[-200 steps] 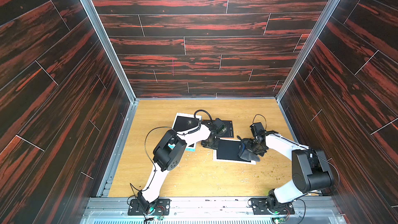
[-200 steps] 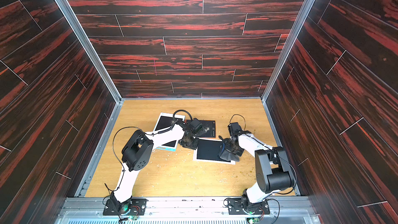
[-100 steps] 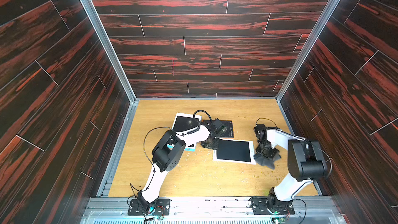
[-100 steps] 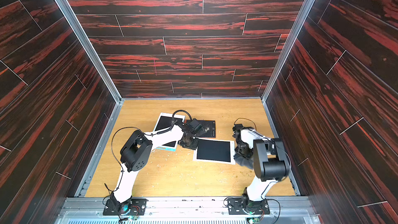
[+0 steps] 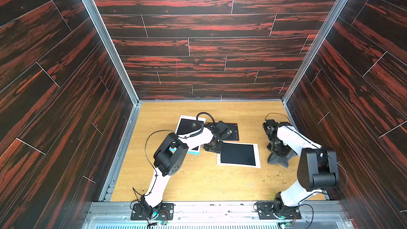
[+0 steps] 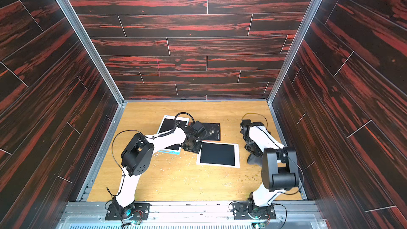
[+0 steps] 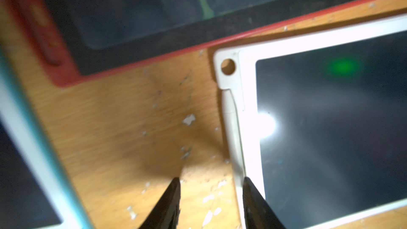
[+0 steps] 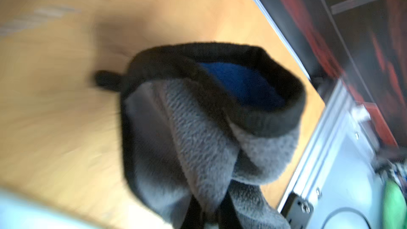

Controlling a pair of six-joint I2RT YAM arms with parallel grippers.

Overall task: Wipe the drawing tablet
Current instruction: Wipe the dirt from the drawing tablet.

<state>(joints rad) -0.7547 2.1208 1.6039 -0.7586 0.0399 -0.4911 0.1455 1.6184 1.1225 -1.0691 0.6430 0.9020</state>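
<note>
The white-framed drawing tablet (image 5: 239,155) lies flat on the wooden table (image 5: 198,183), just right of centre in both top views, black screen up. At its upper left corner stands the left gripper (image 7: 211,181), jaws apart, one fingertip over bare wood and one at the tablet's white edge. Right of the tablet and apart from it, the right gripper (image 5: 278,150) is clamped on a hanging grey cloth (image 5: 278,161). A red-edged black tablet (image 5: 233,129) and a teal-edged one (image 5: 187,126) lie further up the frame.

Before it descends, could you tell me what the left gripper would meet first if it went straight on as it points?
The left gripper would likely meet the scuffed wooden tabletop; one jaw sits over the rim of the white-framed black drawing tablet and may touch first. Depth unclear.
</note>
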